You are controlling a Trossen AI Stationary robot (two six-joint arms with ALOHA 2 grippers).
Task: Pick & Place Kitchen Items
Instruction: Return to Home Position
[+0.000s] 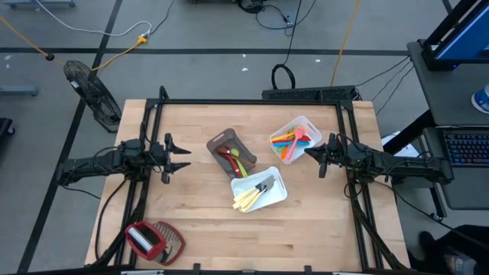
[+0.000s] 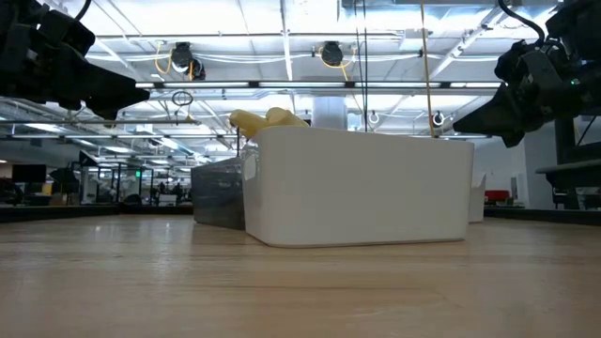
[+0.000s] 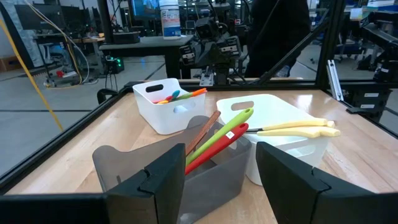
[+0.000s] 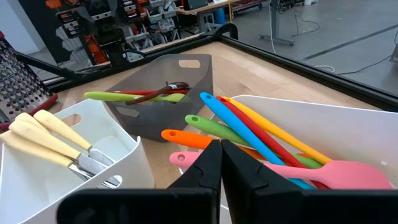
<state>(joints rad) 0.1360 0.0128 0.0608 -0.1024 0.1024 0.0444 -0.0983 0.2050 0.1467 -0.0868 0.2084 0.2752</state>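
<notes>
High view: 3 containers mid-table. Grey bin (image 1: 216,142) holds red and green utensils (image 1: 233,159), brown spoon (image 4: 165,91). Upper white bin (image 1: 306,121) holds coloured spatulas (image 1: 294,141). Lower white tray (image 1: 275,191) holds pale-handled knives (image 1: 246,200). Empty left gripper (image 1: 183,156), fingers spread, near grey bin, not touching. Empty right gripper (image 1: 315,156), fingers pressed together, just beside upper white bin.

Wooden table (image 1: 199,214), seen from above. Near its centre stands a grey bin (image 1: 217,142). Two white trays lie just beside it on the right arm's side: the upper tray (image 1: 309,122) and the lower tray (image 1: 280,192), as placed in the high view. A red-and-mesh grater (image 1: 153,241) lies at the table's lower left corner, well apart from them. Off the table are a fan (image 1: 92,88) and a yellow cable (image 1: 114,50) on the floor, and a keyboard (image 1: 466,149) on a side desk.
</notes>
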